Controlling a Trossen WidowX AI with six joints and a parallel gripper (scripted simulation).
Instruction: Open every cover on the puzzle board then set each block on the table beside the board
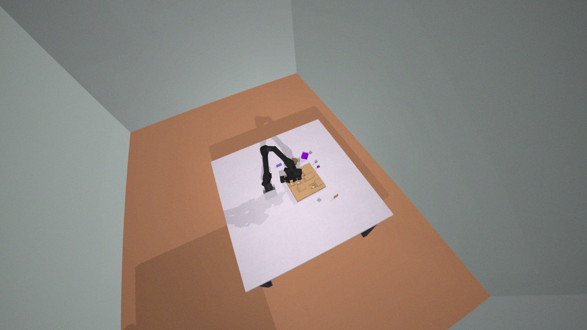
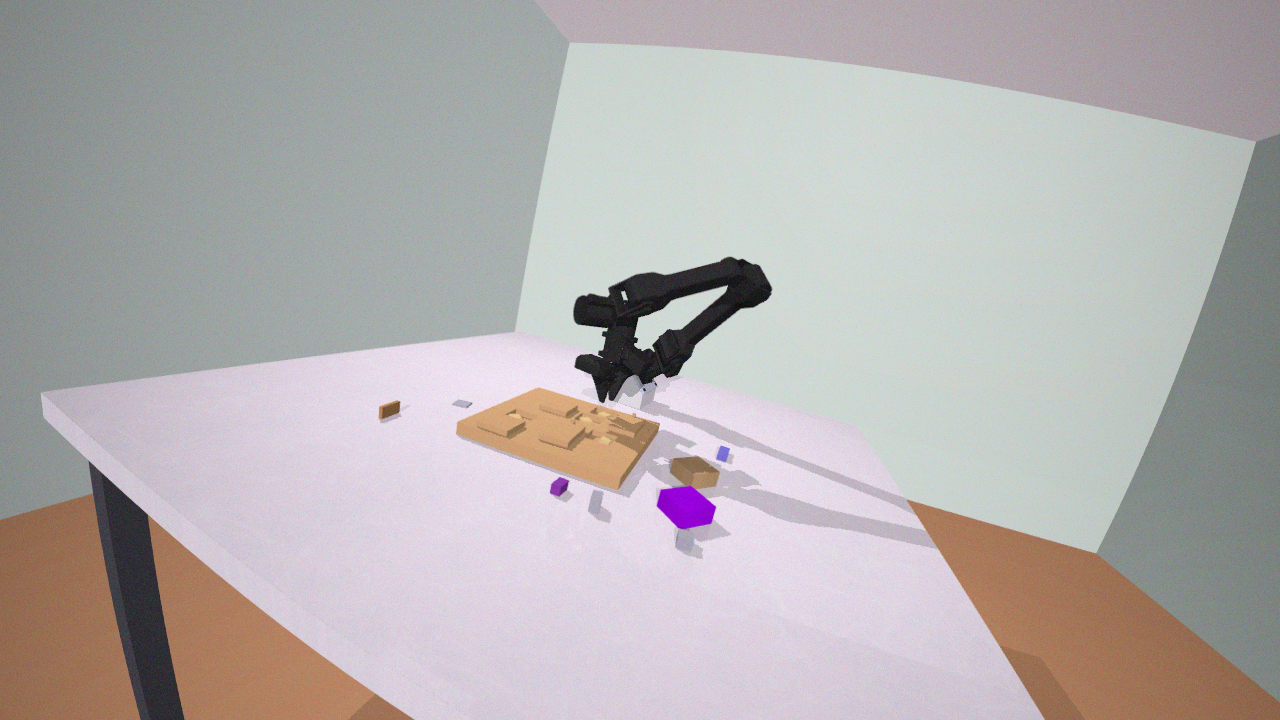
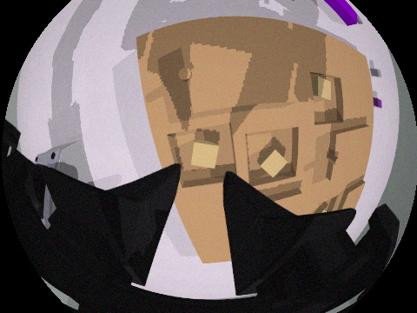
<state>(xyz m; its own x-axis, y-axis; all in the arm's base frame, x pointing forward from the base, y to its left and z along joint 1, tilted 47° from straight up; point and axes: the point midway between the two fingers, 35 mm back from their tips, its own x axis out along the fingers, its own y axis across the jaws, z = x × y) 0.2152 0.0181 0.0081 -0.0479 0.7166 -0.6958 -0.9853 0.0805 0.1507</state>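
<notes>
The tan puzzle board (image 1: pixel 303 195) (image 2: pixel 590 466) (image 3: pixel 208 239) lies flat. A pale block (image 1: pixel 291 184) (image 2: pixel 605 413) (image 3: pixel 204 154) sits in an uncovered well, just beyond my fingertips in the wrist view. A second block (image 1: pixel 298 182) (image 2: pixel 587 419) (image 3: pixel 274 163) sits turned in the well beside it. A third block (image 2: pixel 605 439) (image 3: pixel 321 88) and a fourth block (image 1: pixel 312 186) (image 2: pixel 514 415) also show in wells. Raised covers stand beside wells, one cover (image 1: pixel 301 187) (image 2: pixel 557 409) near the front. My gripper (image 2: pixel 606 399) (image 3: pixel 202 174) is partly open and empty above the board; the arm hides part of it.
On the table around the board are a brown box (image 1: pixel 294 161) (image 2: pixel 694 471), a purple box (image 1: pixel 305 155) (image 2: pixel 686 506), a small purple cube (image 1: pixel 318 166) (image 2: pixel 559 486), a blue piece (image 1: pixel 278 165) (image 2: pixel 723 453), an orange-brown piece (image 1: pixel 335 195) (image 2: pixel 389 409) and small grey pieces.
</notes>
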